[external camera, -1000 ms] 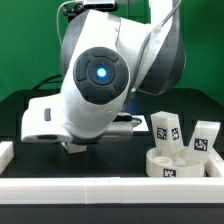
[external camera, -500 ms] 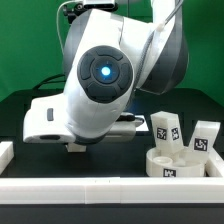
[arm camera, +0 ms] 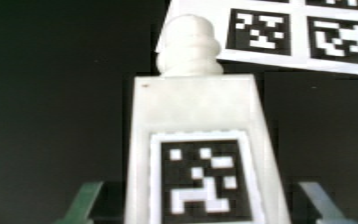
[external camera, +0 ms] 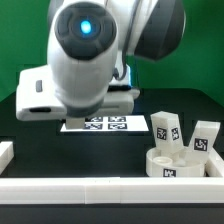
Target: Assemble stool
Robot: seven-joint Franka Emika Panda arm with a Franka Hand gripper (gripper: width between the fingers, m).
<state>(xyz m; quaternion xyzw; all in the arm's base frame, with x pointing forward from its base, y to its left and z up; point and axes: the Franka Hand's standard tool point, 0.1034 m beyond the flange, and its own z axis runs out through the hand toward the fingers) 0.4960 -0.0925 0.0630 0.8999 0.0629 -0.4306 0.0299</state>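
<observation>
In the wrist view my gripper (arm camera: 206, 206) is shut on a white stool leg (arm camera: 197, 115). The leg carries a black-and-white tag and ends in a ribbed peg that points away from the camera. One dark finger (arm camera: 94, 200) shows on each side of it. In the exterior view the arm's bulky white wrist (external camera: 80, 60) hides most of the gripper and the held leg, above the table's back left. The round seat (external camera: 176, 166) lies at the exterior view's front right. Two more tagged legs (external camera: 165, 130) (external camera: 205, 139) stand in it.
The marker board (external camera: 106, 124) lies flat on the black table under the arm, also seen beyond the held leg as the marker board (arm camera: 297, 32). A long white rail (external camera: 100, 190) runs along the front edge, and a short rail end (external camera: 5, 152) sits at the exterior view's left.
The arm has risen, uncovering the marker board. The seat and the two standing legs have not moved.
</observation>
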